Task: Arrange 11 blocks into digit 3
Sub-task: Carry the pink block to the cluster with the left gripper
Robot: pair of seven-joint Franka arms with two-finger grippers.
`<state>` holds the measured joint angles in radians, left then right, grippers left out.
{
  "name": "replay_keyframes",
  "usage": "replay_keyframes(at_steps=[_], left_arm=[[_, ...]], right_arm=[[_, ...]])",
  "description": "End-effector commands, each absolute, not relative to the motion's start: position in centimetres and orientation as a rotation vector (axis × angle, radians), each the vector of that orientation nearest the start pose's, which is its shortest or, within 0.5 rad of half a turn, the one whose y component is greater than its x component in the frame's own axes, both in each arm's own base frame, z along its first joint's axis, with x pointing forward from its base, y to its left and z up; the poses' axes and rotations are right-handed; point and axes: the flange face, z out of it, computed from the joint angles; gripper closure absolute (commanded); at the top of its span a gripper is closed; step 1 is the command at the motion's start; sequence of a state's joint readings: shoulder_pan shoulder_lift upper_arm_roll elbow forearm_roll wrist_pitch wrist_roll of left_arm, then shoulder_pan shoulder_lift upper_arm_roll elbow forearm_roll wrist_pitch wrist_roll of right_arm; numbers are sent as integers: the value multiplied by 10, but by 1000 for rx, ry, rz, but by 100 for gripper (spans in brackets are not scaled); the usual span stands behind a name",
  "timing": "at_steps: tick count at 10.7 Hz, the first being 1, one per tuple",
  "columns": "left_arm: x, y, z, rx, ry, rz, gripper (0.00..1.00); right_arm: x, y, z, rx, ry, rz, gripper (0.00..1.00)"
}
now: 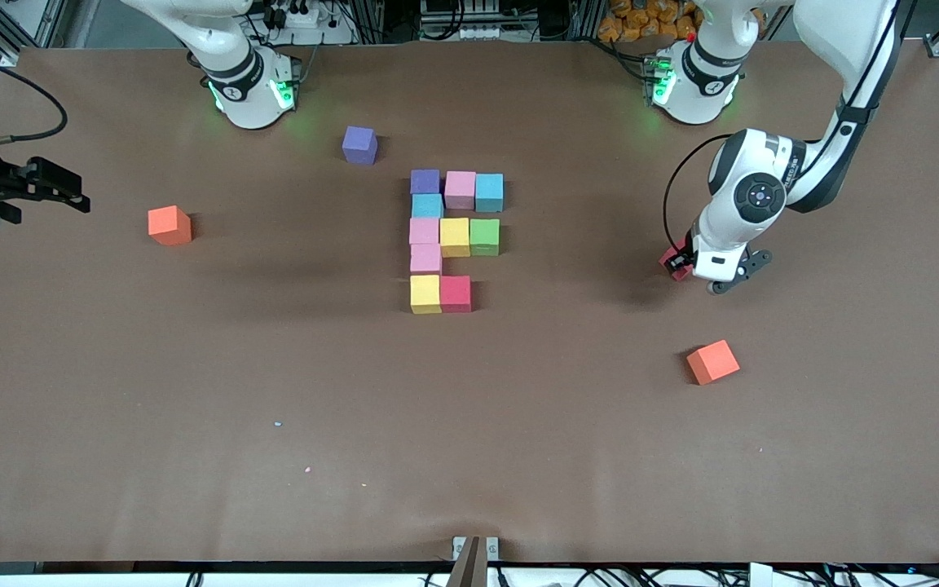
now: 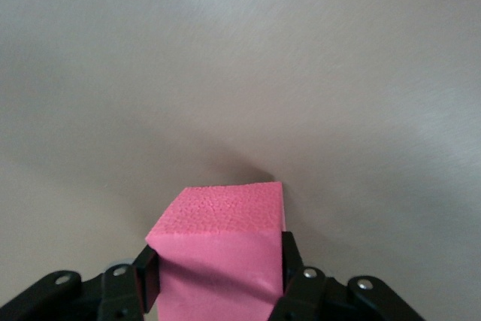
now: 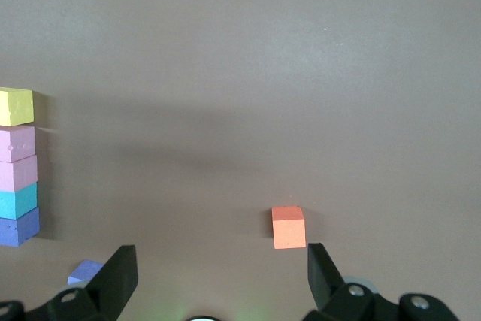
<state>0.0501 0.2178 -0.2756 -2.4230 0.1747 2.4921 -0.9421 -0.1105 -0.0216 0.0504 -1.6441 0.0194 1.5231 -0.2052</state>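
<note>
We see the left claw (image 1: 691, 269) gripping a crimson block (image 2: 218, 249) on the worktop (image 1: 192, 391) toward the left arm's end, the waiting right claw (image 3: 218, 280) wide open, no writing legible.

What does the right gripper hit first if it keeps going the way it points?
Probably the bare table. The open right gripper points down at it; the orange cube sits near that line, though depth is unclear.

Ten cubes (image 1: 453, 237) touch mid-worktop: purple, pink, blue farthest; blue; pink, yellow, green; pink; yellow, crimson nearest. One crimson cube (image 1: 672, 262) sits apart, toward the left arm's end.
</note>
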Motion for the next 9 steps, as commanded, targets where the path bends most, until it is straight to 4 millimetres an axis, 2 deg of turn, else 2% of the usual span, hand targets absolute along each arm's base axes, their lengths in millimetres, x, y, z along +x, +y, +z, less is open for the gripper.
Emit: replay_keyframes(at_steps=[1,3,4,5,6,9], left_arm=[[496,-155,230,-2867,-1001,108,100],[533,-229,238,-2738,-1382,144,100],[546,-266,236,-2668,-1520,157,100],[555,-294,237,-2627,-1604,160,100],[561,-312,236,-2586,-1681,161,100],[557,-382,233,-2481,-1885,158,100]], right_arm=[[535,-30,600,-3085,-215,144,0],[534,-30,601,-3085,-215,141,0],[535,-30,600,-3085,-215,144,0],[535,-30,600,-3085,-215,144,0],[535,-30,600,-3085,-215,144,0],[534,-30,601,-3085,-215,141,0]])
